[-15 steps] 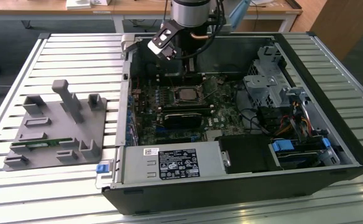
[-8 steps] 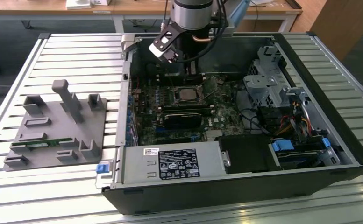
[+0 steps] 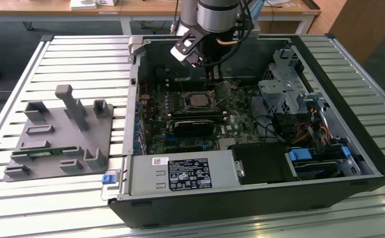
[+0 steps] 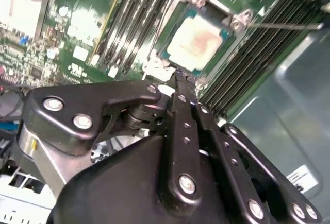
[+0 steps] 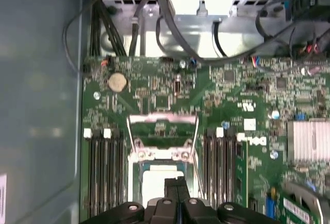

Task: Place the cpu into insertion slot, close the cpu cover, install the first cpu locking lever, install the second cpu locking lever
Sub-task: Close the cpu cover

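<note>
So, in the exterior view, from its left: a grey plastic fixture plate with upright pegs [image 3: 60,134] lies on the slatted metal table [image 3: 20,69], just beside the open black computer case [image 3: 245,203]. Inside the case is the dark green circuit board [image 3: 154,131], and near its middle the small square silver-rimmed insertion slot [image 3: 185,100]. The flat silver-grey square cpu [image 3: 198,99] already sits in it. A larger black rectangular card [image 3: 193,125] lies just below the slot in that picture.

My black two-finger gripper [image 3: 211,83] hangs in the air above the slot, toward its open-cover side. Its fingers are pressed together and I see nothing between them in either wrist view [image 4: 179,75] [image 5: 175,182].

The thin silver windowed cpu cover [image 5: 162,117] is swung back off the slot, with green board showing through its window. The cpu top [image 4: 198,41] is bare, not covered. Long black memory slots [image 5: 105,172] run on both sides of the slot.

On the exterior view's right is a silver metal drive cage [image 3: 281,94].
</note>
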Available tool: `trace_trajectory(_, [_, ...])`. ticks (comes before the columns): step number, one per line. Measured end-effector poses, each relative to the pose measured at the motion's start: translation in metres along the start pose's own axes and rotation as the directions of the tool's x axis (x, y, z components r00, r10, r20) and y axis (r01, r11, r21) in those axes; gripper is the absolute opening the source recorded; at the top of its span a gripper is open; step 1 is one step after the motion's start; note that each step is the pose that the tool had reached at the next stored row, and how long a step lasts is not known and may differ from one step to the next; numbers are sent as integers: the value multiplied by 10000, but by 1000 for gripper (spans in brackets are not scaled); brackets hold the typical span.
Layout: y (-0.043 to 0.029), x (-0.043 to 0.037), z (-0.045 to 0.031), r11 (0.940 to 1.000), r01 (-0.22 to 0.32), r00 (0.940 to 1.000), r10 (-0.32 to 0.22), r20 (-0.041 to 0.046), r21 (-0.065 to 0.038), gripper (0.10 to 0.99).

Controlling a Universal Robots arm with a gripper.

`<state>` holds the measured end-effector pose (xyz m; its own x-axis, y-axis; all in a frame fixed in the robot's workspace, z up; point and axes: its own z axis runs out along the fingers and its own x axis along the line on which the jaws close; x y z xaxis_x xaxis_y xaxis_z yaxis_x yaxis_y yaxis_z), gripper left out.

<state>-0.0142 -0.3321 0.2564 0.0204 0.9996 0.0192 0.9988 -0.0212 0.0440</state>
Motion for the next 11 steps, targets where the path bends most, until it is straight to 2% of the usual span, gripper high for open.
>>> trace_trajectory(4, [62, 1, 5, 10000, 13, 10000, -13, 0, 2, 106])
trace_trajectory(11, [89, 3, -22, 10000, 22, 10000, -22, -23, 2, 106])
